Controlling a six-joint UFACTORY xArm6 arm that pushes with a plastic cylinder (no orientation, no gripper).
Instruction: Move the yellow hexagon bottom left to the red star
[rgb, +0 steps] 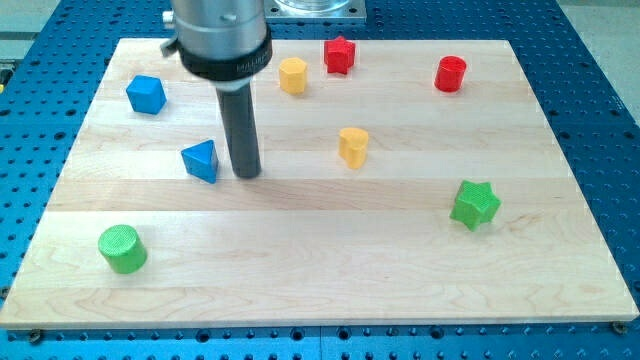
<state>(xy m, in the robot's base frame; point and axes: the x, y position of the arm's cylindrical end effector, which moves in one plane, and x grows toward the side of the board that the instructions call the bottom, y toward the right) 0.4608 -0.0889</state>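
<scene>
While my tip (247, 175) rested on the board (400, 250), it stood just beside the blue triangle (202, 160), at that block's 3 o'clock. I carry no claw, only this rod, so nothing opened or clamped. The yellow hexagon (292, 75) sat at 1 o'clock from my tip, near the red star (339, 54), at the star's 8 o'clock. A second yellow block (353, 146) lay at my 3 o'clock, well apart.

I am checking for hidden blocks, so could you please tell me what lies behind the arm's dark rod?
Above my tip, the rod and its collar cover a strip of the wooden board. No block shows there; the blue triangle sits just left.
</scene>
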